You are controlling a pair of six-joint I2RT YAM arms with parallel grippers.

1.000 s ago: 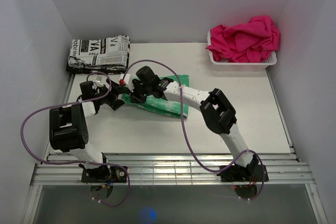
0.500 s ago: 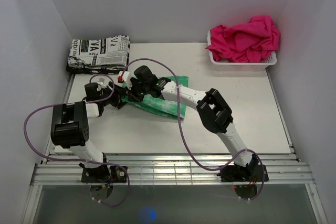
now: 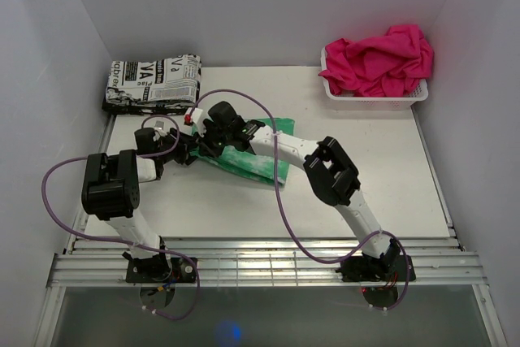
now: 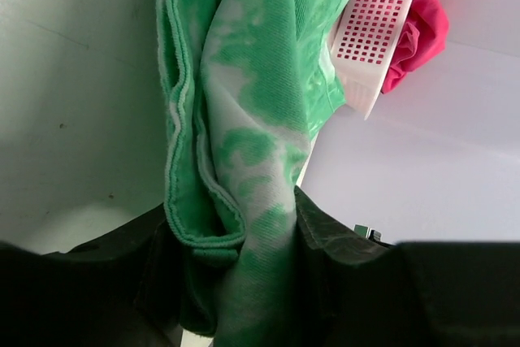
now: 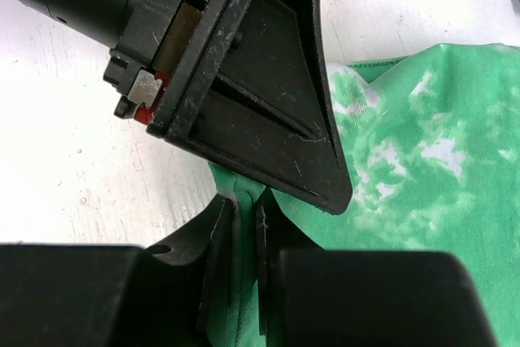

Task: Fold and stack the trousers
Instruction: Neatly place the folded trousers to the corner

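The trousers point(image 3: 258, 158), mint green with white blotches, lie folded on the white table left of centre. Both grippers meet at their left end. My left gripper point(image 3: 189, 152) comes in from the left. In the left wrist view its jaws point(image 4: 231, 237) press in on a bunched, layered edge of the trousers point(image 4: 268, 79), and cloth fills the gap between them. My right gripper point(image 3: 213, 140) reaches in from the right. In the right wrist view it point(image 5: 244, 229) is shut on a thin pinch of the trousers point(image 5: 422, 152), right beside the left gripper's black body point(image 5: 244, 79).
A folded black-and-white newsprint cloth point(image 3: 154, 83) sits at the back left corner. A white basket point(image 3: 374, 103) holding crumpled hot-pink cloth point(image 3: 378, 58) stands at the back right. White walls close in on three sides. Purple cables loop off both arms.
The left jaws have closed in from wide open onto the trousers' edge. The right gripper, still pinching the cloth, has shifted a little left and toward the back.
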